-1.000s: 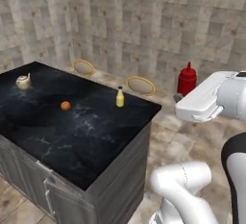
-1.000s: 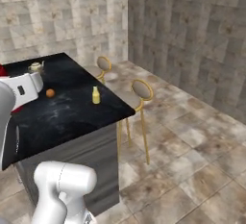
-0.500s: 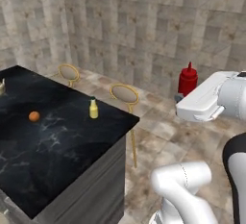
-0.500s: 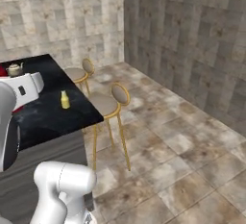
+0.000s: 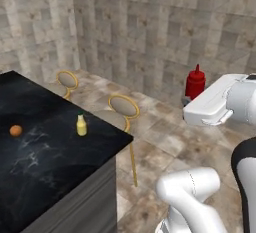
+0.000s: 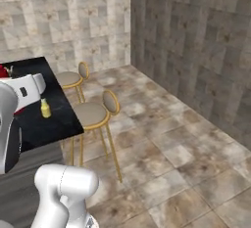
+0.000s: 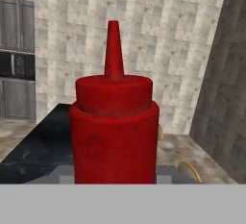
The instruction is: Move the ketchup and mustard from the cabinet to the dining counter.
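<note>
The ketchup (image 5: 195,81) is a red squeeze bottle held upright in the air, right of the dining counter (image 5: 45,172). My gripper (image 5: 191,98) is shut on its lower body. In the hand view the ketchup (image 7: 114,136) stands very close, nozzle up. A bit of its red (image 6: 4,70) shows behind my arm in the right base view. The mustard (image 5: 81,125), yellow with a green cap, stands upright near the counter's right edge. It appears again as the mustard (image 6: 45,108) on the black top (image 6: 34,126). I cannot tell whether the grey panelled fronts (image 7: 17,59) at the far left are the cabinet.
A small orange ball (image 5: 16,130) lies on the counter left of the mustard. Two gold-framed stools (image 5: 124,108) (image 5: 66,80) stand along the counter's far side, seen also as stools (image 6: 93,114) (image 6: 71,78). Stone-tiled walls close the corner; tiled floor lies open to the right.
The whole scene has slid left in both base views, so the camera has moved; the teapot has left the left base view. The ketchup stays in the gripper.
</note>
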